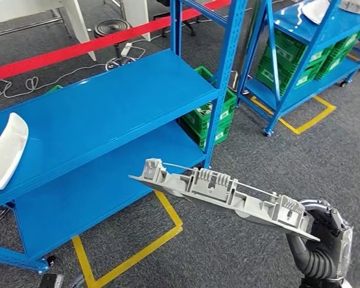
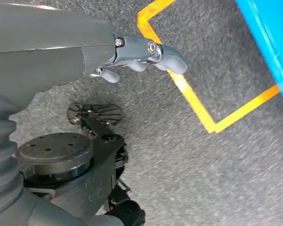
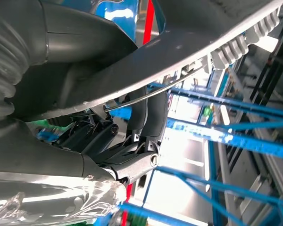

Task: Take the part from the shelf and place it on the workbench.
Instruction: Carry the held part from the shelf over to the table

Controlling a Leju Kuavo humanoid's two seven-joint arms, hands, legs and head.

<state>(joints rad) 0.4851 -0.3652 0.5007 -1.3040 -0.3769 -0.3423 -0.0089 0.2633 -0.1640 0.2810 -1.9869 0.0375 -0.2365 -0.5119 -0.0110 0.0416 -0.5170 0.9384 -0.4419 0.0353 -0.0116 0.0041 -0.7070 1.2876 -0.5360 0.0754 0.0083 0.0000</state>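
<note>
— One grey ribbed part [image 1: 223,195]: where is it?
— Held above the grey floor [image 1: 341,150], in front of the blue shelf [image 1: 101,114]; the right hand [image 3: 133,136] grips it, fingers [image 3: 147,113] curled against its underside.
— And the left hand [image 2: 143,54]?
— Hanging over the floor, fingers loosely bent, holding nothing. A white part [image 1: 6,150] lies on the shelf.

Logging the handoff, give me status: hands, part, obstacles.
Right hand holds the grey part, clear of the blue shelf. Left hand hangs, holding nothing. Workbench unsighted.
</note>
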